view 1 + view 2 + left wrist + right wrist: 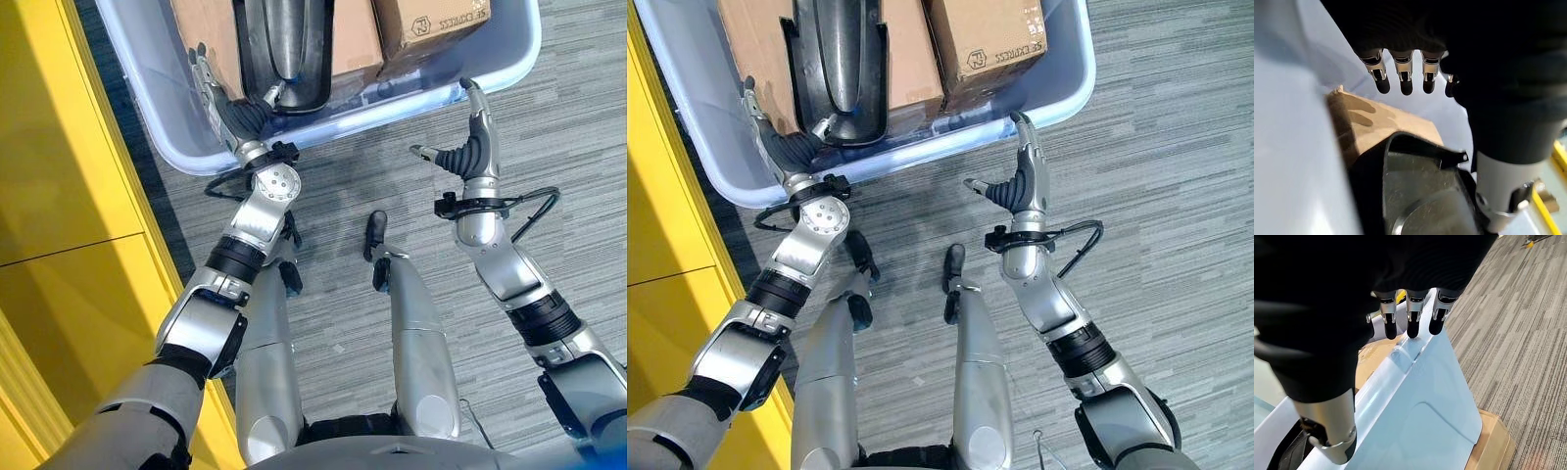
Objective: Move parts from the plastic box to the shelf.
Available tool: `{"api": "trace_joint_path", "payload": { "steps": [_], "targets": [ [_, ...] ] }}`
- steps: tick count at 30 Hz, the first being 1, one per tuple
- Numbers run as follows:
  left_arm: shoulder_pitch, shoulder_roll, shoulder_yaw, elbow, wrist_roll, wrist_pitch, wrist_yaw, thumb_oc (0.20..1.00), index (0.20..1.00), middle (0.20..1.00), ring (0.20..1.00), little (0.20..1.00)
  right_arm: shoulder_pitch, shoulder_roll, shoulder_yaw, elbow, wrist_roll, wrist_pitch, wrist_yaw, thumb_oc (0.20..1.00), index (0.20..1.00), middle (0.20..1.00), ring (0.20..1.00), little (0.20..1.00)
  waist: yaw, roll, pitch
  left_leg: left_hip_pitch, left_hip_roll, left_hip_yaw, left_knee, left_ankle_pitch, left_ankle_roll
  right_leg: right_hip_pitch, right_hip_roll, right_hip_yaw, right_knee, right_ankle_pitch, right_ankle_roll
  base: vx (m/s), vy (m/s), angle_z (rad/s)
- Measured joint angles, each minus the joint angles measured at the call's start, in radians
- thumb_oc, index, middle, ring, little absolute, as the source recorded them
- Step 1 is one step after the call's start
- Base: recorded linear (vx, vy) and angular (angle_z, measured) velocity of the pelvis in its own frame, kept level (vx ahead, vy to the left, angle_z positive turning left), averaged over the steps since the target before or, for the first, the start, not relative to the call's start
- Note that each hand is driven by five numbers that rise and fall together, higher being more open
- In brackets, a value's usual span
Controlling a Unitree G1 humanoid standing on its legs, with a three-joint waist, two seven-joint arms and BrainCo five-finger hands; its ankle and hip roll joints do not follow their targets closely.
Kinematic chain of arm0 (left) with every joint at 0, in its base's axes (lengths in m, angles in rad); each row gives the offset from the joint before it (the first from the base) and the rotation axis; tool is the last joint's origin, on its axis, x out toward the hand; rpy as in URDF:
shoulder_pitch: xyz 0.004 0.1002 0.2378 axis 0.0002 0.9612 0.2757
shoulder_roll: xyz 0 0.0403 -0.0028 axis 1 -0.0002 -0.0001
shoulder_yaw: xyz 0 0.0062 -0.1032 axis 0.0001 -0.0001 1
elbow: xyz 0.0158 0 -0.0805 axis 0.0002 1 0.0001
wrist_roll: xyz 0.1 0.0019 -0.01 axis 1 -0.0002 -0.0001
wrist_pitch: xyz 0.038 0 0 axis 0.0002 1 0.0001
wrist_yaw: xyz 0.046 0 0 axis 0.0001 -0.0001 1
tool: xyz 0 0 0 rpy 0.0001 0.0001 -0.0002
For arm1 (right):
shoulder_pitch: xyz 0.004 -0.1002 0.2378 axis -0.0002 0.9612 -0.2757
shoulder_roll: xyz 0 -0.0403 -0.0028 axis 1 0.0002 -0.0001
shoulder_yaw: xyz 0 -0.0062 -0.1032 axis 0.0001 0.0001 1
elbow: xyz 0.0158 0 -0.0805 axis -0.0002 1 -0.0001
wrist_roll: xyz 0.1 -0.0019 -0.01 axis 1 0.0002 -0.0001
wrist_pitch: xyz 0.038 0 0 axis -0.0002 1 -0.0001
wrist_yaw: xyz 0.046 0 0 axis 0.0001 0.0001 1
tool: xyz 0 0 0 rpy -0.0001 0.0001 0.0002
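Plastic box: pale blue plastic box (176, 147) stands on the grey carpet (392, 127) directly ahead of the robot, beside a yellow panel (59, 196)
Contents: a dark moulded part (838, 59) with a grey inner face lies lengthwise in the box, on top of the cardboard
Left hand: left hand (217, 98) is inside the box over its near wall, fingers straight and released, holding nothing; its fingertips (1405, 88) hang above the cardboard and the near end of the dark part, apart from both
Right hand: right hand (1024, 162) is at the near rim of the box towards its right corner, fingers straight, thumb spread, grasping nothing; its fingertips (1413, 330) sit at the rim, contact uncertain
Shelf: cannot be identified with certainty
Step in hand: approach to the first pick, judged from the part lying untouched in the box
Next move calls for: lowering the left hand to the near end of the dark part, then closing it for a lift
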Motion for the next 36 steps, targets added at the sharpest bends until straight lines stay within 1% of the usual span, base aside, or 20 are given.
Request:
{"api": "trace_joint_path", "payload": {
  "steps": [2,5,8,10,12,15,17,19,24,26,27,31,33,36],
  "targets": [
    [-0.008,0.006,0.010,0.005,0.007,-0.014,0.007,1.000,1.000,1.000,1.000,1.000,-0.007,0.000,0.002,0.001,0.002,0.001,-0.014,1.000,1.000,1.000,1.000,1.000,-0.001,0.000,0.000,-0.013,0.003,-0.003,0.014,-0.002,0.003,-0.009,0.000,-0.003,0.008,-0.001,0.000,0.03,0.006,0.01],
    [-0.049,0.015,0.006,0.068,0.005,-0.014,0.005,1.000,1.000,1.000,1.000,1.000,-0.015,-0.005,0.011,0.012,0.022,0.002,-0.019,1.000,1.000,1.000,1.000,1.000,-0.002,-0.001,0.000,-0.020,0.008,-0.004,0.033,-0.011,0.009,-0.010,-0.001,-0.003,0.015,-0.003,0.001,0.03,0.035,-0.01],
    [-0.062,0.015,-0.008,0.067,0.000,-0.024,0.006,1.000,1.000,1.000,1.000,1.000,-0.023,-0.005,0.015,0.023,0.030,0.004,-0.030,1.000,1.000,1.000,1.000,1.000,-0.003,-0.001,0.000,-0.038,0.010,-0.006,0.050,-0.018,0.011,-0.024,-0.005,-0.002,0.025,-0.007,0.005,0.03,0.049,0.01],
    [-0.079,0.020,-0.031,0.068,0.000,-0.037,0.005,1.000,1.000,1.000,1.000,1.000,-0.037,-0.006,0.015,0.023,0.038,0.006,-0.047,1.000,1.000,1.000,1.000,1.000,-0.003,-0.001,-0.001,-0.055,0.010,-0.005,0.065,-0.023,0.016,-0.040,-0.008,0.002,0.035,-0.010,0.011,0.03,0.030,0.00],
    [-0.092,0.019,-0.044,0.068,0.001,-0.037,0.004,1.000,1.000,1.000,1.000,1.000,-0.049,-0.008,0.014,0.023,0.039,0.019,-0.050,1.000,1.000,1.000,1.000,1.000,-0.007,-0.001,-0.001,-0.071,0.010,-0.004,0.086,-0.032,0.021,-0.053,-0.013,0.007,0.050,-0.015,0.012,0.05,0.014,0.00],
    [-0.135,0.028,-0.088,0.065,0.010,-0.038,-0.024,1.000,1.000,1.000,1.000,1.000,-0.046,-0.047,0.010,0.018,0.041,0.021,-0.051,1.000,1.000,1.000,1.000,1.000,-0.008,-0.004,-0.002,-0.105,0.009,-0.006,0.109,-0.037,0.027,-0.083,-0.017,0.010,0.063,-0.016,0.011,0.03,0.007,0.01],
    [-0.141,0.027,-0.092,0.065,0.011,-0.042,-0.039,1.000,1.000,1.000,1.000,1.000,-0.050,-0.047,0.010,0.018,0.042,0.021,-0.050,1.000,1.000,1.000,1.000,1.000,-0.010,-0.006,-0.003,-0.112,0.009,-0.004,0.115,-0.042,0.035,-0.088,-0.017,0.013,0.062,-0.015,0.012,0.00,0.011,-0.02],
    [-0.163,0.029,-0.103,0.066,0.011,-0.041,-0.064,1.000,1.000,1.000,1.000,1.000,-0.057,-0.047,0.010,0.019,0.042,0.021,-0.053,1.000,1.000,1.000,1.000,1.000,-0.011,-0.016,-0.006,-0.120,0.008,0.003,0.117,-0.042,0.036,-0.102,-0.018,0.022,0.062,-0.011,0.016,0.02,0.017,-0.06],
    [-0.202,0.030,-0.154,0.061,0.012,-0.032,-0.072,1.000,1.000,1.000,1.000,1.000,-0.057,-0.065,0.011,0.009,0.057,0.007,-0.055,1.000,1.000,1.000,1.000,1.000,-0.027,-0.028,-0.009,-0.153,0.010,0.008,0.148,-0.056,0.044,-0.131,-0.017,0.035,0.074,-0.010,0.020,0.01,0.007,-0.04],
    [-0.231,0.028,-0.178,0.060,0.002,-0.023,-0.072,1.000,1.000,1.000,1.000,1.000,-0.054,-0.083,0.010,0.009,0.059,-0.001,-0.041,1.000,1.000,1.000,1.000,1.000,-0.035,-0.053,-0.014,-0.175,0.015,0.008,0.166,-0.065,0.048,-0.149,-0.015,0.038,0.081,-0.010,0.023,0.01,0.003,-0.09],
    [-0.235,0.028,-0.178,0.059,-0.017,-0.023,-0.060,1.000,1.000,1.000,1.000,1.000,-0.054,-0.088,0.009,0.020,0.061,-0.002,-0.042,1.000,1.000,1.000,1.000,1.000,-0.035,-0.058,-0.017,-0.181,0.017,0.009,0.173,-0.070,0.043,-0.157,-0.013,0.039,0.081,-0.010,0.023,0.00,-0.001,-0.07],
    [-0.252,0.029,-0.175,0.061,-0.123,-0.036,-0.048,1.000,1.000,1.000,1.000,1.000,-0.064,-0.089,0.000,0.040,0.084,0.002,-0.039,1.000,1.000,1.000,1.000,1.000,-0.029,-0.069,-0.024,-0.191,0.019,0.013,0.177,-0.070,0.043,-0.168,-0.016,0.046,0.086,-0.008,0.024,0.00,-0.002,-0.05],
    [-0.273,0.027,-0.175,0.061,-0.167,-0.054,-0.032,1.000,1.000,1.000,1.000,1.000,-0.065,-0.091,-0.002,0.085,0.116,0.023,-0.032,1.000,1.000,1.000,1.000,1.000,-0.027,-0.087,-0.039,-0.219,0.021,0.004,0.188,-0.076,0.042,-0.192,-0.014,0.048,0.095,-0.008,0.024,0.01,-0.047,-0.02],
    [-0.315,0.030,-0.154,0.075,-0.185,-0.069,0.019,1.000,1.000,1.000,1.000,1.000,-0.054,-0.092,0.000,0.099,0.131,0.032,-0.033,1.000,1.000,1.000,1.000,1.000,-0.028,-0.096,-0.045,-0.248,0.026,-0.006,0.207,-0.077,0.041,-0.212,-0.007,0.046,0.102,-0.007,0.024,0.00,-0.027,0.00]
  ]
}}
